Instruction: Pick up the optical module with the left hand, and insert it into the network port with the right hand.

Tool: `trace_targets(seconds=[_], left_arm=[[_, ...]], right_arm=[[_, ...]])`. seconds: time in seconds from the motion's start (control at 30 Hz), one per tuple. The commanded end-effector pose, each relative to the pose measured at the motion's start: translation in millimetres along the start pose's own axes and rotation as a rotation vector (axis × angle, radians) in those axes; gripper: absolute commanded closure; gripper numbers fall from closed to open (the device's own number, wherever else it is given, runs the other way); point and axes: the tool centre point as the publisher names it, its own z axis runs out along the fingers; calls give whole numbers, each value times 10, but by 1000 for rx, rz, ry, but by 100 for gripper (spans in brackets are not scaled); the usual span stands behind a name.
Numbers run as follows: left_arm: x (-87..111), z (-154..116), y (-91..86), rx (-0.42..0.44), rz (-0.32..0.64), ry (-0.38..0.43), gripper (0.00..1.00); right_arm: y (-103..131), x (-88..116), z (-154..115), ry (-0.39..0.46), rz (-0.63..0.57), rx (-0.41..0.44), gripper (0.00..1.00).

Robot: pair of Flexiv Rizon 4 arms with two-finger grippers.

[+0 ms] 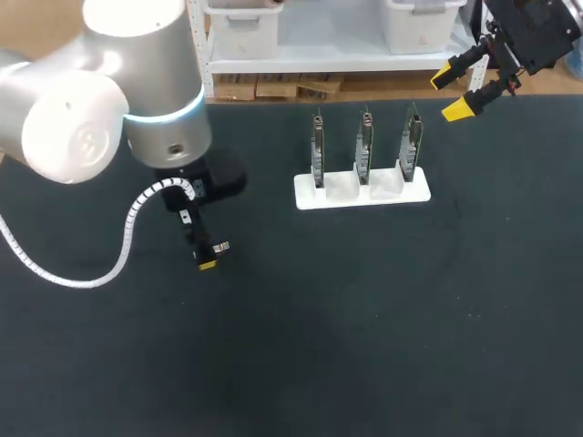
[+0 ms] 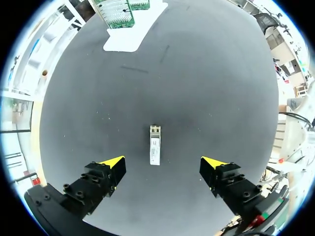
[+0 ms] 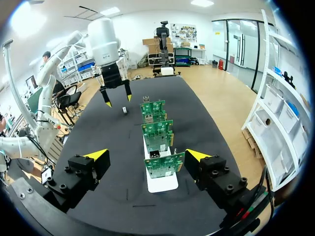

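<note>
The optical module (image 2: 155, 145) is lying on the bench (image 2: 197, 73), just ahead of the left tool (image 2: 163, 162) — jaws spread wide, touching nothing. The right tool (image 1: 449, 94) is hovering, likewise spread, near three boards (image 1: 365, 146) standing in a white holder (image 1: 328, 196).

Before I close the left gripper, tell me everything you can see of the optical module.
The optical module is a slim, silvery, metal-looking bar with a pale label on top and a distinct end section facing away from the left gripper. It lies flat on the black table, between the gripper's open fingers; nothing touches it.
</note>
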Motion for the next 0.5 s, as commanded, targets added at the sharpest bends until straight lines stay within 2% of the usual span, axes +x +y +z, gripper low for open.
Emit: trace_targets(seconds=[0.03, 0.5], left_arm=[[-79, 74, 94, 18, 13, 6, 0], [-38, 172, 71, 26, 24, 10, 0]], right_arm=[[12, -1, 3, 0, 0, 3, 0], [12, -1, 3, 0, 0, 3, 0]])
